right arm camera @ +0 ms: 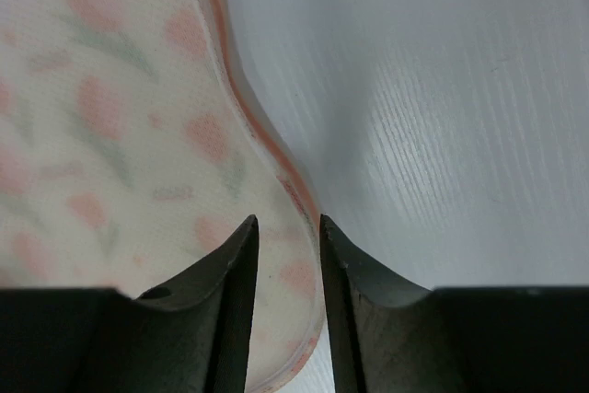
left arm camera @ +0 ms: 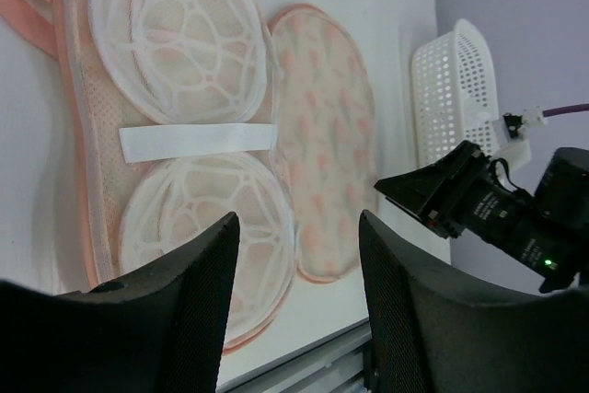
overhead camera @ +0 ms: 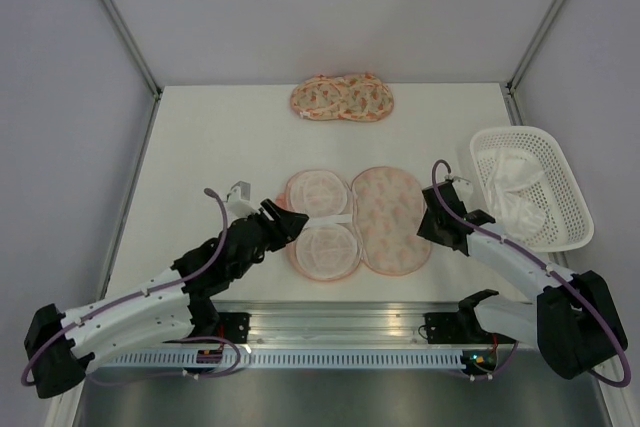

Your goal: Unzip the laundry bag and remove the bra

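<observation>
Pink flower-print laundry bag [overhead camera: 392, 215] lies opened flat.

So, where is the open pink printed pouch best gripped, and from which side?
Probably the open pink printed pouch at the trimmed rim of its right lobe, from the right: it lies flat, so only that edge can be pinched, and the right gripper straddles it.
</observation>
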Motion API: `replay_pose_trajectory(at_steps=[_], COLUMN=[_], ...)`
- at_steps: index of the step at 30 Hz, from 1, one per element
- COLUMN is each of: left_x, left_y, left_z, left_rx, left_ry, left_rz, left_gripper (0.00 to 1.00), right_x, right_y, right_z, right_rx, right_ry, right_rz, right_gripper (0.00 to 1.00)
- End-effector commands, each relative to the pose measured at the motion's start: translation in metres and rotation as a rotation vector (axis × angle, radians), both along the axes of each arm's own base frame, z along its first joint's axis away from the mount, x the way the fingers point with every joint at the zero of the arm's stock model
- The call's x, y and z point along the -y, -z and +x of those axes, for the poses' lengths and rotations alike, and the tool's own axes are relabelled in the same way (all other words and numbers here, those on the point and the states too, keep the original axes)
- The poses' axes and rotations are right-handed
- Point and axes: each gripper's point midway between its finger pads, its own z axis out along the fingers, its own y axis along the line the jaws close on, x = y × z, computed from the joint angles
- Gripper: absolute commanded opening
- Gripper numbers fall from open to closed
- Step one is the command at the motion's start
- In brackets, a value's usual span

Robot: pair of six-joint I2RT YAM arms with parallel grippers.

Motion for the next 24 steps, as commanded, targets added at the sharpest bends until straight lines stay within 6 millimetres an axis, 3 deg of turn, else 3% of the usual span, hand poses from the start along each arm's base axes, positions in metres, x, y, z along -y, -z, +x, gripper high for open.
replay_pose_trajectory(at_steps=[1, 3, 7, 12, 15, 17, 18, 20, 23, 24], left_x=[-0.018, -0.025, -0.035, -0.036, -0.038, -0.038, -0.038, -0.039, -0.042, -0.043], left_y=[0.008, 0.005, 0.008, 0.012, 0.016, 0.018, 0.017, 0.014, 0.008, 0.006], left_z=[-0.010, -0.015, -0.019, -0.023, -0.024, -0.025, -0.026, -0.027, -0.030, -0.030], left_rx=[0.005, 0.018, 0.014, 0.001, -0.011, -0.019, -0.017, -0.011, 0.005, 0.009], left_ry=[0.006, 0.000, -0.014, -0.001, -0.003, 0.000, 0.003, 0.010, 0.017, 0.018], left_rz=[0.058, 0.038, 0.039, 0.042, 0.049, 0.050, 0.050, 0.049, 0.043, 0.042], left_gripper=[0.60, 0.60, 0.60, 0.60, 0.60, 0.59, 0.59, 0.59, 0.59, 0.58], right_x=[0.006, 0.003, 0.000, 0.000, 0.000, 0.001, 0.002, 0.005, 0.006, -0.001], right_y=[0.003, 0.005, 0.017, 0.022, 0.027, 0.027, 0.025, 0.015, -0.024, -0.049], right_z=[-0.001, 0.000, -0.004, -0.005, -0.005, -0.005, -0.003, -0.001, 0.016, 0.026], right_rx=[0.025, 0.031, -0.003, 0.000, -0.010, -0.007, 0.003, 0.037, 0.159, 0.231], right_ry=[0.056, 0.053, 0.039, 0.046, 0.045, 0.048, 0.056, 0.068, 0.061, 0.040], right_rz=[-0.009, 0.009, 0.016, 0.019, 0.020, 0.016, 0.015, 0.010, 0.008, 0.044], right_gripper=[0.35, 0.28, 0.34, 0.31, 0.19, 0.02, 0.00, 0.00, 0.00, 0.00])
